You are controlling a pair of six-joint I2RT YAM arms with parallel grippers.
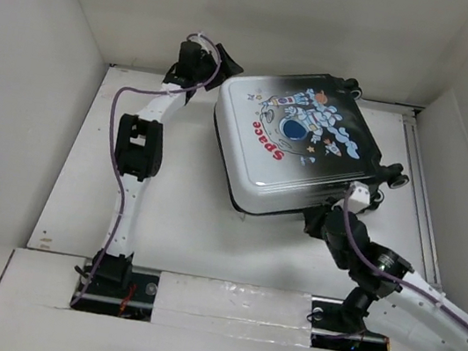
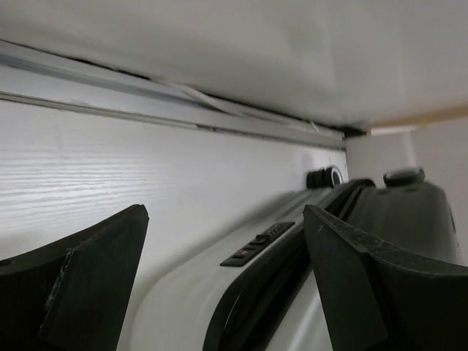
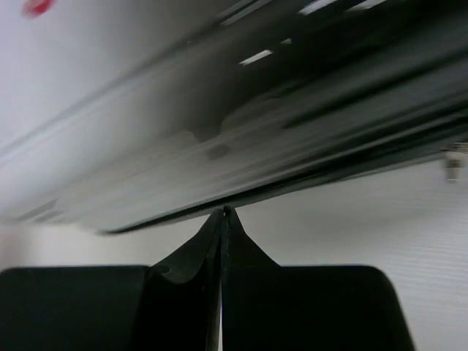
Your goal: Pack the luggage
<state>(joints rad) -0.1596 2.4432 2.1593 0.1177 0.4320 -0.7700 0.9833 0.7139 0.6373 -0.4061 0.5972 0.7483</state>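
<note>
The luggage (image 1: 301,146) lay flat, astronaut print up, toward the far right of the table (image 1: 181,229), with the left gripper (image 1: 224,60) at its far left corner, fingers spread wide, and the right gripper (image 3: 223,241) at its near edge, fingers pressed tip to tip

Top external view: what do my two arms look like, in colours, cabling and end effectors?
Both the left arm and right arm have white links with black joint housings, and a thin purple cable loops along each. The right one carries a small white connector near its wrist. The left end effector and right end effector have matte black, wedge-shaped fingers.
</note>
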